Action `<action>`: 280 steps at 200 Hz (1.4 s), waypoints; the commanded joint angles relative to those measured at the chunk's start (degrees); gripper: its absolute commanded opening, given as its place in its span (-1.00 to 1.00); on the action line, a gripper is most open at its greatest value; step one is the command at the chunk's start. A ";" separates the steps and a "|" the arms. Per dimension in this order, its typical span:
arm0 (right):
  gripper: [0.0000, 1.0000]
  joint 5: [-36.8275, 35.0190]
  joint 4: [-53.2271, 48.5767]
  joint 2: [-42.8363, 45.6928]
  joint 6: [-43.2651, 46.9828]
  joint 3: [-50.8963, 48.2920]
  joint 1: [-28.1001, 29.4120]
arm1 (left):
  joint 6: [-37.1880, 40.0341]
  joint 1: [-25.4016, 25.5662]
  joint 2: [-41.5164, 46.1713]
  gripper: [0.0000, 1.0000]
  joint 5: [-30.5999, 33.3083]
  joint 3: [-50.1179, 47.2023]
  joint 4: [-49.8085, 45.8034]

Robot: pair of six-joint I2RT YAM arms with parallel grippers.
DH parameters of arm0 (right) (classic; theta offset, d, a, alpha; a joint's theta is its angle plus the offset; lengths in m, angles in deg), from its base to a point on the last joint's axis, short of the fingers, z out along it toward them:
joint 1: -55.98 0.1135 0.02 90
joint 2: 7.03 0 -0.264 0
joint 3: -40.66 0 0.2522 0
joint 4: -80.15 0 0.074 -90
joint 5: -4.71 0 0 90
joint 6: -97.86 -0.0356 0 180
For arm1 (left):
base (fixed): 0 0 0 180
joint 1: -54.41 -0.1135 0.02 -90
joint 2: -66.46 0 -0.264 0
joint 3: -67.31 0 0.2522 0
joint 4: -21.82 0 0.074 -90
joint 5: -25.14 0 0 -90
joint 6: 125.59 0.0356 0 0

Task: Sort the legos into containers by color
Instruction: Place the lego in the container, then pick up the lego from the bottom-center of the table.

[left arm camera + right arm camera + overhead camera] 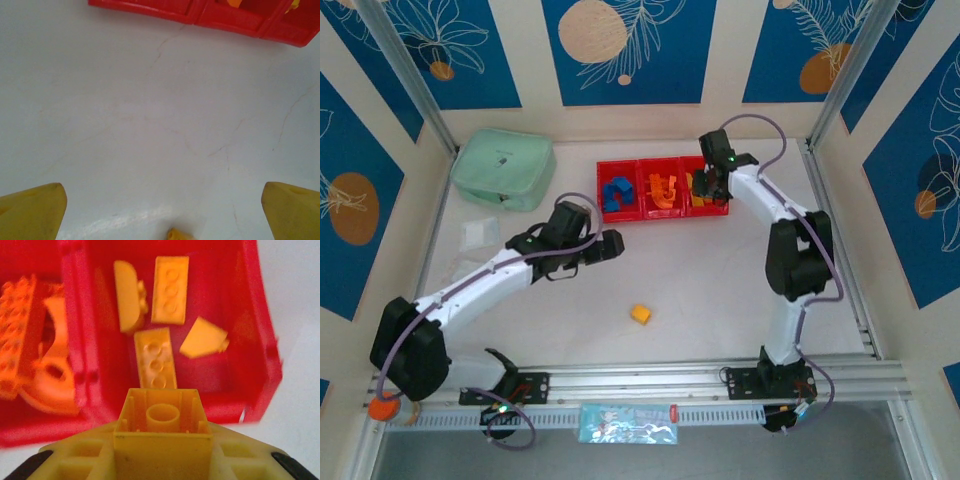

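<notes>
Legos (662, 190) lie mostly in the red containers (620, 216): blue bricks (617, 195) in the left bin, orange pieces (30, 355) in the middle, yellow pieces (170, 290) in the right. I see my right gripper (161, 455) clamped on a yellow brick (161, 422), hollow underside towards its camera, above that right bin's near wall. One yellow lego (640, 314) sits alone on the bench (720, 300). My left gripper (610, 245) hangs over bare bench, fingers (32, 210) wide apart.
</notes>
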 commanded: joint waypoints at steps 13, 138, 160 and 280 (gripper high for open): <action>-0.24 -1.03 -1.47 -9.86 3.39 10.79 -1.42 | 1.73 -1.18 -2.44 0.99 -0.85 3.67 1.61; 0.30 6.16 -3.47 8.40 -2.26 -3.41 3.26 | 1.66 -2.07 3.45 0.99 -1.15 0.79 -2.39; 0.34 6.92 -4.11 13.95 -3.35 -10.33 7.69 | 0.97 -2.07 7.20 0.99 -0.26 -1.49 -4.06; 0.60 9.02 -2.37 18.87 -14.14 -30.75 39.99 | -5.73 -2.25 27.91 0.99 5.27 -15.48 -15.67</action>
